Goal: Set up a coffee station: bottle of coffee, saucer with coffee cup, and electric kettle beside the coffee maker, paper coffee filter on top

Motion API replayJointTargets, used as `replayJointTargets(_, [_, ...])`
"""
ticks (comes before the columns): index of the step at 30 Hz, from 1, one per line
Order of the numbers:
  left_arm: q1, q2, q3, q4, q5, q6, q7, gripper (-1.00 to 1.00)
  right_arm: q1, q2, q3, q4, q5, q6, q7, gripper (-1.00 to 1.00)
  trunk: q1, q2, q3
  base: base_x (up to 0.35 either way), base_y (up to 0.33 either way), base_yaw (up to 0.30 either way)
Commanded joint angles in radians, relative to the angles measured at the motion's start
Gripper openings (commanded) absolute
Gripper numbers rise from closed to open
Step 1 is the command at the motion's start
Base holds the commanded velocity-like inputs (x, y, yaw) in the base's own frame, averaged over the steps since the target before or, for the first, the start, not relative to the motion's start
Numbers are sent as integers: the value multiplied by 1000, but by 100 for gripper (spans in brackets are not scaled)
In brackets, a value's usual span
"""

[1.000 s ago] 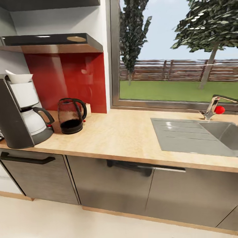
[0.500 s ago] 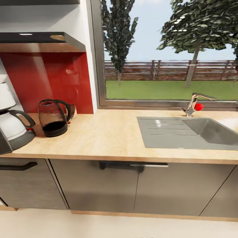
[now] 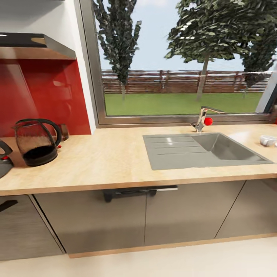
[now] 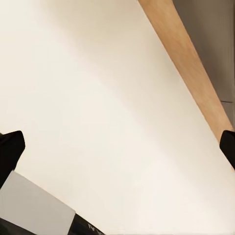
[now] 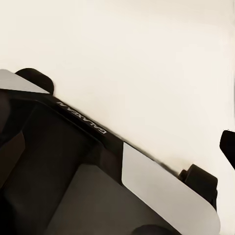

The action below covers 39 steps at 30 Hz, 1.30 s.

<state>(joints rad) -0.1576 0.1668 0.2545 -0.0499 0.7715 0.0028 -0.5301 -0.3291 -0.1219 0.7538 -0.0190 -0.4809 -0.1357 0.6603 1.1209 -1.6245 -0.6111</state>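
The light wood countertop point(image 3: 111, 161) runs across the head view above dark grey cabinets. At its left stands the clear glass electric kettle point(image 3: 36, 143) with its black base and handle. Only a dark sliver of the coffee maker point(image 3: 3, 159) shows at the left edge. The glossy black kitchen shelf point(image 3: 34, 41) hangs at the upper left. A small white object point(image 3: 268, 140), perhaps the coffee cup, sits at the far right of the counter. My left gripper point(image 4: 119, 149) is open over the cream floor. My right gripper point(image 5: 117, 147) is open above the robot's base. The filter, saucer and bottle are out of view.
A grey steel sink point(image 3: 169, 152) with a red-knobbed faucet point(image 3: 202, 118) sits right of centre under the window. A small brownish thing point(image 3: 64, 131) stands behind the kettle by the red backsplash point(image 3: 46, 96). A wooden kickboard point(image 4: 188, 58) borders the floor.
The head camera has swung to the right, so everything has shifted left in the picture. The coffee maker has slid almost out of frame and the small white object has come in at right.
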Motion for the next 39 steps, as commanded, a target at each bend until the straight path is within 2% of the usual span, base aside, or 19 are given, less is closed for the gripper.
replayJointTargets(1, [0,0,8,1,-4,0,-4,100,-1,0,9,1,-7,-4,3,100,0,0,-1,0,0,-266])
replayJointTargets(10, [0,0,6,1,-4,0,-4,100,-1,0,9,1,-7,-4,2,100,0,0,-1,0,0,-247])
replayJointTargets(26, [0,0,5,1,-4,0,-2,100,-1,-1,9,-1,-7,-5,-40,100,0,0,-1,0,0,-37])
replayJointTargets(39, [0,0,5,1,-4,0,-2,100,-1,-1,9,0,-7,-4,-42,100,0,0,-1,0,0,-251])
